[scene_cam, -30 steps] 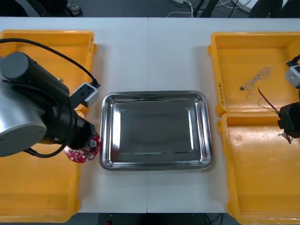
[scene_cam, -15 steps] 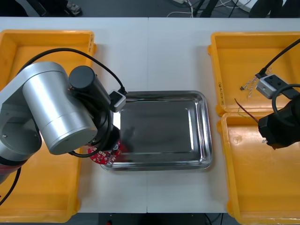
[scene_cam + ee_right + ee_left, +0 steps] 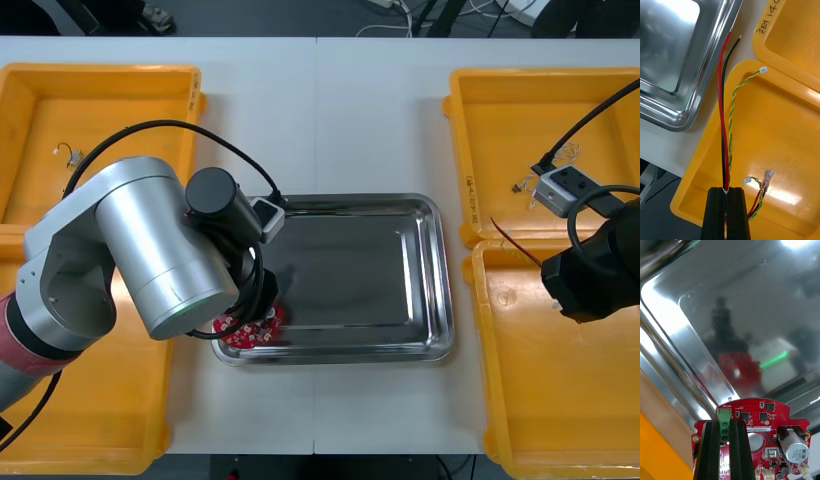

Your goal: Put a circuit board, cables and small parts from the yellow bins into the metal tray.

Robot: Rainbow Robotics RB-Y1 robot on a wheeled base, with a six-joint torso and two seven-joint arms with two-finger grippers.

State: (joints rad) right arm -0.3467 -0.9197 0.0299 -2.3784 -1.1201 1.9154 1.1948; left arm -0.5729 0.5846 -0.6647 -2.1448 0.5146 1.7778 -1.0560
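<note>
Front view: bright, even light from overhead. The table [image 3: 330,110] reads pale and shadows stay soft. The left arm's bulk darkens the nearer part of the metal tray [image 3: 440,280].

Left wrist view: the tray floor acts as a mirror. The circuit board [image 3: 763,416] returns as a red patch beyond the left gripper [image 3: 724,423], with a dark shape beside it. White glare runs along the tray's curved wall.

Right wrist view: there is a glare patch on the tray floor and a soft highlight on the yellow bin [image 3: 790,142] floor. The bare tips of the cables [image 3: 720,93] glint.
</note>
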